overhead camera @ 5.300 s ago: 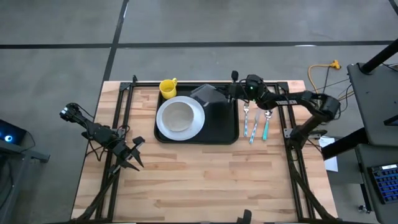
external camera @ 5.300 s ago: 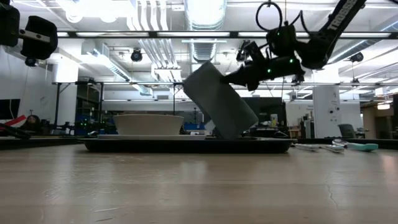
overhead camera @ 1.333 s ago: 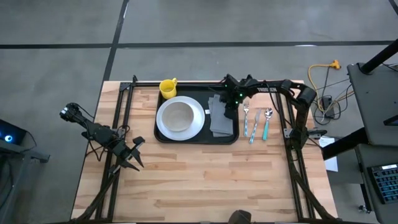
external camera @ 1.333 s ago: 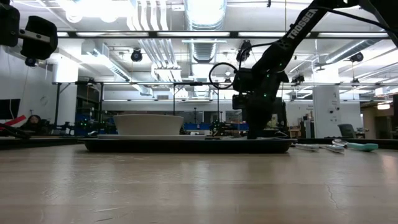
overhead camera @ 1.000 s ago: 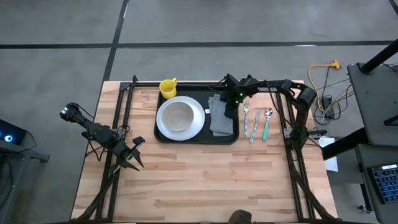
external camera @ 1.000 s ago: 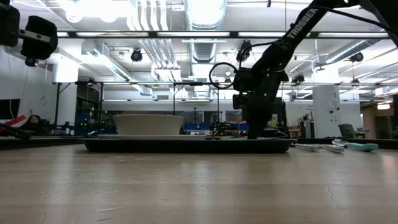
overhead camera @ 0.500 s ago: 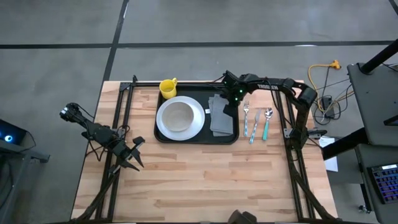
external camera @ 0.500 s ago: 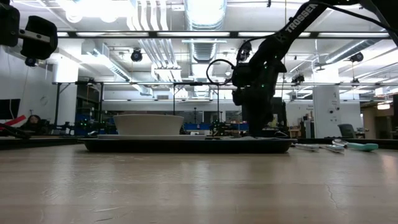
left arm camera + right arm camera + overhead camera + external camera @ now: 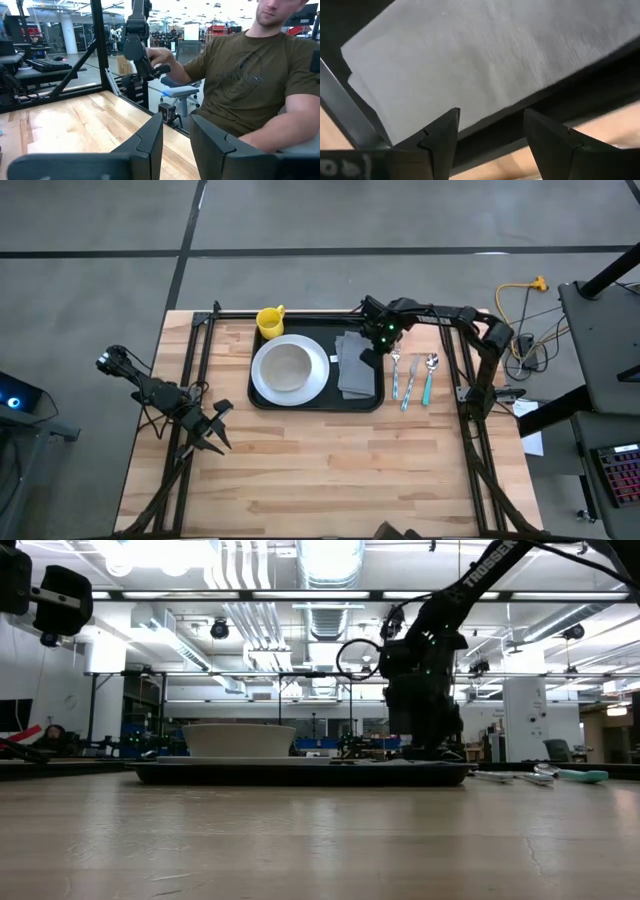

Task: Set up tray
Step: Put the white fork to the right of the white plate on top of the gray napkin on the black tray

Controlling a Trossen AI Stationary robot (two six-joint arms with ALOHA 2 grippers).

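Tray [image 9: 372, 395], flat black rimmed rectangle, holds a grey napkin [image 9: 352, 365] beneath the right hand [image 9: 372, 348], spread empty.

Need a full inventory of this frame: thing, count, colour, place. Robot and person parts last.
tray: 1, black, far middle of the table
plate: 1, white, on the tray's left part
bowl: 1, white, on the plate
napkin: 1, grey, flat on the tray's right part
cup: 1, yellow, at the tray's far left corner
cutlery: 3 pieces, light-handled, on the table right of the tray
table: 1, light wood
right gripper: open, over the napkin's far right edge
left gripper: holding nothing, left side of the table
person: 1, olive shirt, seated at the near side of the table
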